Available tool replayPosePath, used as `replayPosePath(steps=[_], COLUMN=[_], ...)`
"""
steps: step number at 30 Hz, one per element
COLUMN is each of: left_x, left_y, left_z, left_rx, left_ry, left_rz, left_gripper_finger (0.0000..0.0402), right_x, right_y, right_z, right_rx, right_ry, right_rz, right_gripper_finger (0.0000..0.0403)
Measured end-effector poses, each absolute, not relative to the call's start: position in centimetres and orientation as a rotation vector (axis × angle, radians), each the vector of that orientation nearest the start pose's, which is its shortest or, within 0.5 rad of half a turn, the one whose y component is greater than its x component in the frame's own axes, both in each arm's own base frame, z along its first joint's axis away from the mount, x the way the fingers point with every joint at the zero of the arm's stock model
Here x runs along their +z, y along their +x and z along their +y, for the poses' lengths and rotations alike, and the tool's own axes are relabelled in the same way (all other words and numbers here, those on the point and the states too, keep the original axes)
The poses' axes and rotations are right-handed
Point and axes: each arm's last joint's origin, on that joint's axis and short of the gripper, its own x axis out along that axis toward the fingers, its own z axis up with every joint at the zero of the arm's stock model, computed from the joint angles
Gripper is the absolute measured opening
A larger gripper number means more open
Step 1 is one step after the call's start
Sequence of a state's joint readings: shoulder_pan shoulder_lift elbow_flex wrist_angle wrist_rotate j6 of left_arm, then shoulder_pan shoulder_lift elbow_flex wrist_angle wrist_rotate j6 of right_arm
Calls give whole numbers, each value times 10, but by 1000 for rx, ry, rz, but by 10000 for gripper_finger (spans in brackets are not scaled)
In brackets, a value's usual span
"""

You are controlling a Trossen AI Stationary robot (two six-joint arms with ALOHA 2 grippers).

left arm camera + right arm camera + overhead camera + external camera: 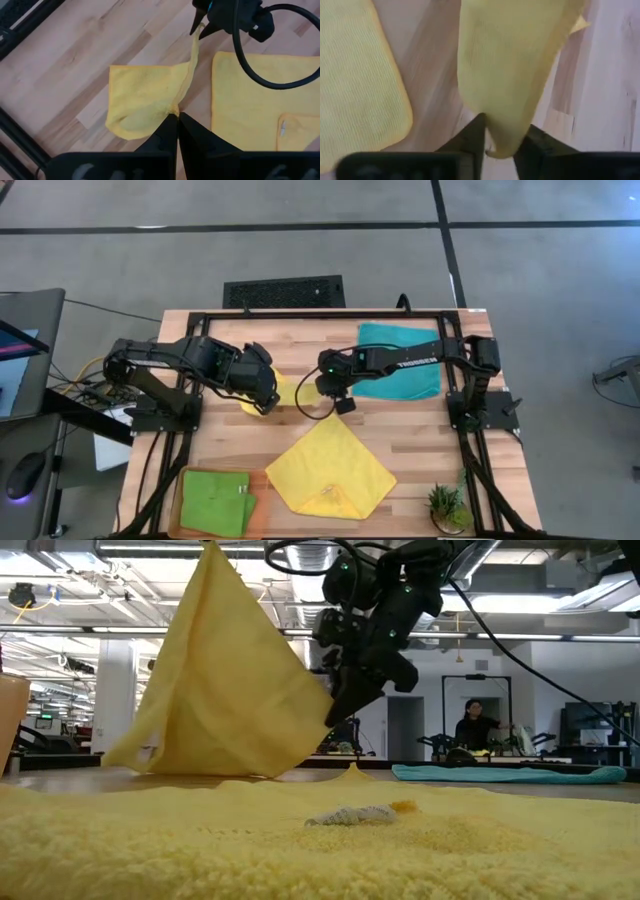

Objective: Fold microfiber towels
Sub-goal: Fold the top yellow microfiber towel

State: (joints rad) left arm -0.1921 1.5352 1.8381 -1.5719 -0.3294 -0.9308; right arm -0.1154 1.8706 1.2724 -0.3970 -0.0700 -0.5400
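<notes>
From above, my left claw (262, 402) and my right claw (338, 392) hang over the middle of the surface (420, 440) with a yellow towel (290, 392) stretched between them; a second yellow towel (330, 470) lies flat at six o'clock, a green towel (215, 500) at seven, a teal towel (405, 360) at one. At surface level, the lifted towel drapes like a tent, one corner at my right claw. My left wrist shows my left claw clenched on a towel corner. My right wrist shows towel cloth between my right claw's fingers (470, 140), which stand slightly parted.
</notes>
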Motion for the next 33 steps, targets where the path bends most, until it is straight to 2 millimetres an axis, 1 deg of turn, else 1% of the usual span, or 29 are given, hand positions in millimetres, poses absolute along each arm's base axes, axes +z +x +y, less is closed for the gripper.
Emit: replayPosePath(steps=[5, 6, 9, 11, 16, 20, 22, 24, 28, 31, 33], left_x=[407, 407, 405, 401, 386, 375, 372, 370, 367, 363, 362], left_y=[252, 252, 253, 253, 257, 259, 259, 260, 264, 271, 273], left_z=[-39, -40, -39, -37, -25, -8, 2, 14, 40, 57, 63], left_rx=[659, 658, 663, 677, 726, 808, 867, 920, 1005, 1003, 991], left_ry=[-482, -484, -492, -490, -437, -376, -340, -300, -228, -194, -176], left_rz=[1050, 1050, 1054, 1068, 1122, 1138, 1126, 1109, 1053, 1018, 1004], left_gripper_finger=[0, 0, 0, 0, 0, 0, 0, 0, 0, 0, 0], right_x=[185, 186, 195, 205, 239, 264, 272, 278, 281, 279, 279], right_y=[377, 374, 365, 358, 339, 322, 314, 311, 303, 298, 296], right_z=[-48, -49, -59, -66, -85, -99, -106, -116, -136, -147, -150], right_rx=[232, 232, 197, 158, 47, -55, -99, -155, -255, -281, -297], right_ry=[-380, -372, -325, -305, -304, -328, -343, -365, -372, -368, -357], right_rz=[1040, 1057, 1087, 1095, 1039, 996, 995, 978, 982, 1009, 1012], right_gripper_finger=[19, 12, 16, 18, 7, 11, 9, 5, 8, 10, 8])
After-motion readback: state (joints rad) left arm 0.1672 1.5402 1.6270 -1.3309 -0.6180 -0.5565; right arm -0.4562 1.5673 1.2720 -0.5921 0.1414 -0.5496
